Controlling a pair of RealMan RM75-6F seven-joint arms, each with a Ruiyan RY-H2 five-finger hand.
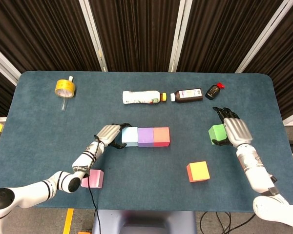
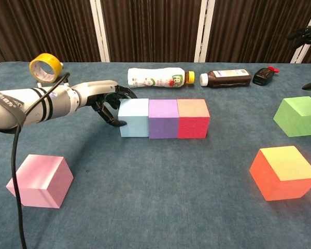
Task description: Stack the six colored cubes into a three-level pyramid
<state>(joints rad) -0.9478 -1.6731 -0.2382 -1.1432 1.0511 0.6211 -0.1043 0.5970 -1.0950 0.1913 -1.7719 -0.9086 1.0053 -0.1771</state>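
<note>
Starting at the left, a yellow tape roll (image 1: 64, 87) is lying near the far left corner of the table (image 1: 39, 122), and a pink cube (image 1: 94, 178) is sitting alone at the near left edge, just beside the left forearm. The left hand (image 1: 109, 134) is reaching in low from the left, its fingers (image 2: 116, 96) curled around the left end of the base row and touching the light blue cube (image 1: 130, 136); it has that cube between its thumb at the front and its fingers at the back. The light blue cube, a purple cube (image 1: 146, 136) and a red-orange cube (image 1: 161, 136) are standing flush in one row, its long axis running left to right across the table centre. Behind the row, a white bottle (image 1: 142, 97), a brown bottle (image 1: 187, 95) and a small dark bottle (image 1: 214, 90) are lying on their sides. An orange cube with a yellow top (image 1: 198, 171) is sitting apart on the near right. Further right, the right hand (image 1: 232, 130) is hovering over and beside the green cube (image 1: 217, 134), fingers spread; whether it is touching the cube cannot be told from either view, and nothing is lifted. Judging from this layout, the base level appears complete and the second level is next. The green cube lies immediately left of the right hand's palm, so the right hand is the nearer one, and the cube must travel leftward to reach the row.
</note>
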